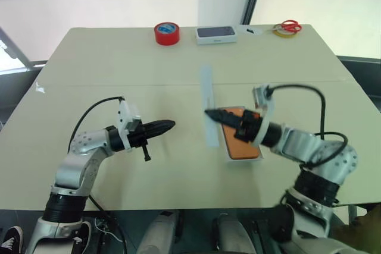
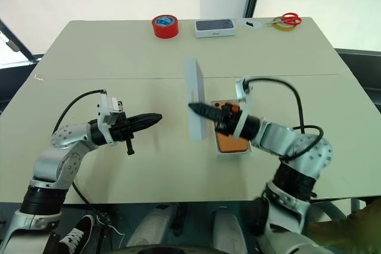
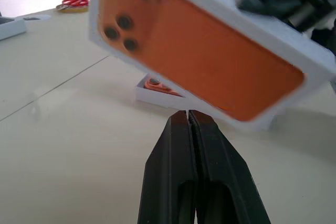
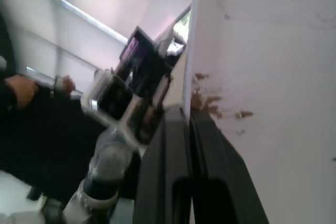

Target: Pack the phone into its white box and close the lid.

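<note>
The right gripper (image 2: pixel 199 110) is clamped on the rim of the lid (image 2: pixel 194 99), held upright on edge, seemingly airborne beside the white box (image 2: pixel 233 151) holding the phone (image 2: pixel 229 142). The left gripper (image 2: pixel 152 118), fingers together, hovers over bare table (image 2: pixel 119 57).

Two head eyes high over one table (image 1: pixel 119 69); wrist cameras close along each tool.

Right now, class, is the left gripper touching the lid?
Apart. The right eye view shows bare table between the left gripper and the upright lid, held by the right gripper.
</note>
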